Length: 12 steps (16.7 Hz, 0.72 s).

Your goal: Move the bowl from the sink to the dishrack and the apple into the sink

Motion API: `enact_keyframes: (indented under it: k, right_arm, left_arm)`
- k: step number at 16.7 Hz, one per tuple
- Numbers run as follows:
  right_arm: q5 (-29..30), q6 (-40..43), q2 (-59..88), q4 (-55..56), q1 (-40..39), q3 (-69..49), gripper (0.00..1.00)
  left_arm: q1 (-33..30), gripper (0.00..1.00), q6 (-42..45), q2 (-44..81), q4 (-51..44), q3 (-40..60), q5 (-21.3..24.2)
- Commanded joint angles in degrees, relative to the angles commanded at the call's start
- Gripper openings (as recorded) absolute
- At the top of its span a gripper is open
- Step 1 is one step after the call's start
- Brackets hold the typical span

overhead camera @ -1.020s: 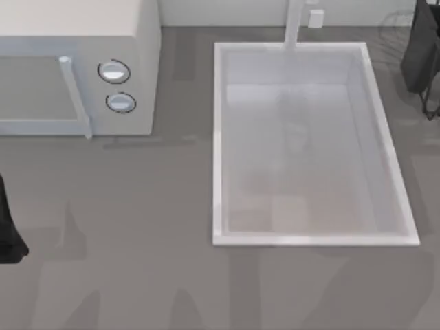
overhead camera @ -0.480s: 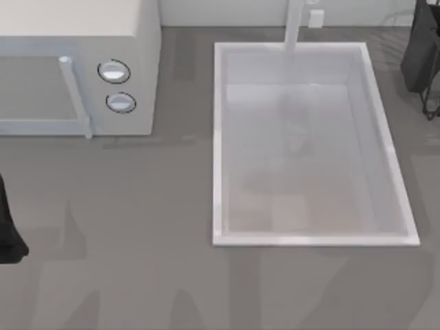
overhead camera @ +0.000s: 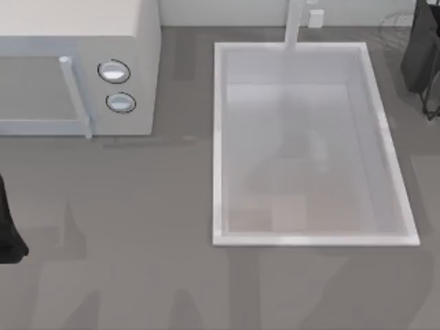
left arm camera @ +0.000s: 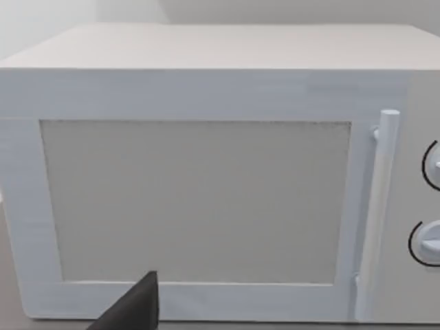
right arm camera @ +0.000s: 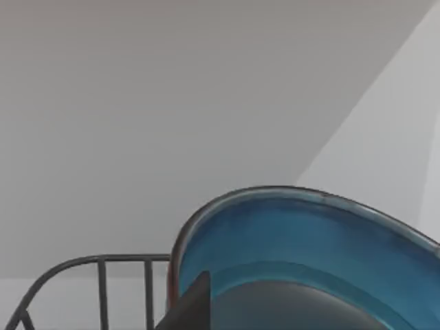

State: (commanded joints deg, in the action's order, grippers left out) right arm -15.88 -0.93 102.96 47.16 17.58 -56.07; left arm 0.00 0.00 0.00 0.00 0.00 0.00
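The blue bowl (right arm camera: 309, 247) fills the lower part of the right wrist view, tilted on edge with its teal inside showing. My right gripper (right arm camera: 234, 299) is shut on its rim, one dark finger (right arm camera: 192, 302) inside it. Thin wires of the dishrack (right arm camera: 96, 265) rise beside and below the bowl. In the top view the white sink (overhead camera: 218, 144) has nothing in it, and my right arm (overhead camera: 421, 51) hangs over the faint dishrack (overhead camera: 395, 22) at the back right. The apple is out of view. My left gripper (left arm camera: 134, 309) is parked facing the microwave.
A white microwave (overhead camera: 75, 65) with two round knobs stands at the back left, its door (left arm camera: 196, 199) closed. The white faucet post (overhead camera: 294, 24) rises behind the sink. My left arm (overhead camera: 8, 230) sits at the table's left edge. Grey counter lies in front of the sink.
The faint shadow on the sink floor has drifted to the right. The visible parts of both arms have stayed where they were.
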Motion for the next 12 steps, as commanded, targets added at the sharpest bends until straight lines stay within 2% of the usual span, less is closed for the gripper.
enact_keyframes:
  k: [12]
  right_arm:
    - [-0.5, 0.4, -3.1, -2.3, -1.7, 2.6, 1.0]
  left_arm:
    - [0.0, 1.0, 0.0, 0.0, 0.0, 0.0, 0.0]
